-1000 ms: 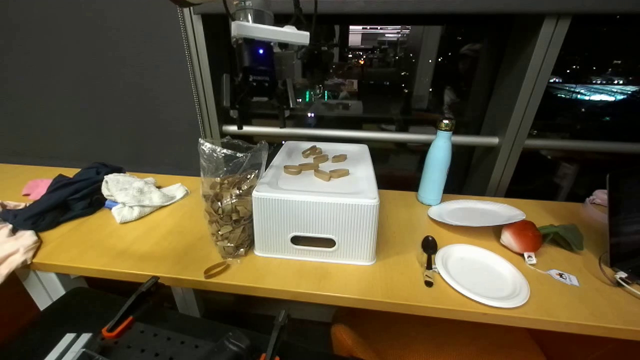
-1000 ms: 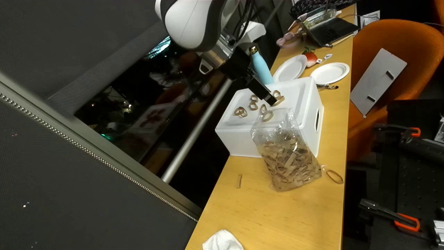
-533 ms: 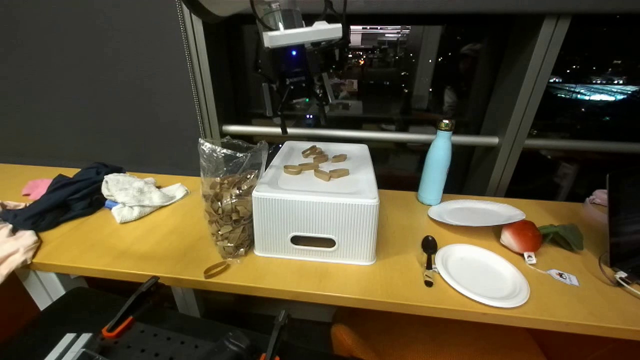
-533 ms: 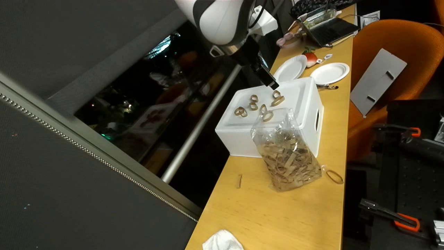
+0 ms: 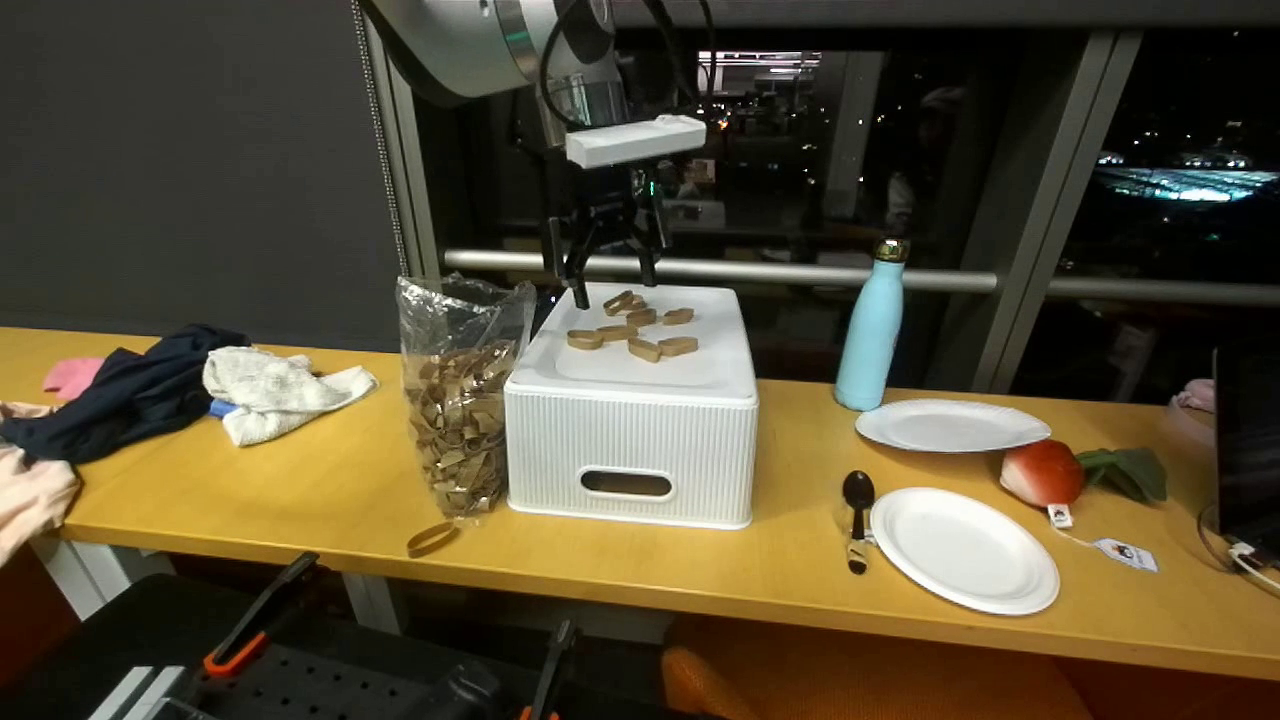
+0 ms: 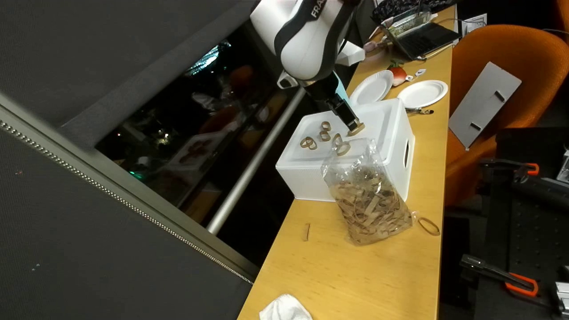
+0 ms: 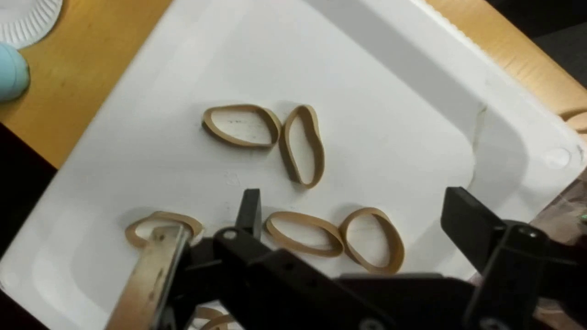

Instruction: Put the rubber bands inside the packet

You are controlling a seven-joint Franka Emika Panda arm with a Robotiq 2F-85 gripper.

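Several tan rubber bands (image 5: 645, 350) lie loose on the lid of the white box. My gripper (image 5: 615, 289) hangs low over that lid, pointing down, its fingers spread wide with nothing held. In the wrist view two touching rubber bands (image 7: 396, 244) show in the span between the fingertips; whether the tips reach the lid I cannot tell. Another pair lies farther up that view, and one loop is partly covered by a metal piece of the gripper. The packet (image 5: 460, 420), a tall clear bag with many bands inside, stands against the box in both exterior views.
The white box (image 5: 630, 430) is ribbed with a handle slot. One more band (image 5: 433, 548) lies near the table's front edge by the packet. A light-blue bottle (image 5: 870, 340), paper plates (image 5: 965, 550), a spoon (image 5: 858, 495) and a toy radish (image 5: 1040, 475) stand across from a white rag (image 5: 280, 390).
The arm has moved sideways, away from above the packet, and then sunk toward the lid of the box. The jaws have stayed wide. The bands and packet have not moved.
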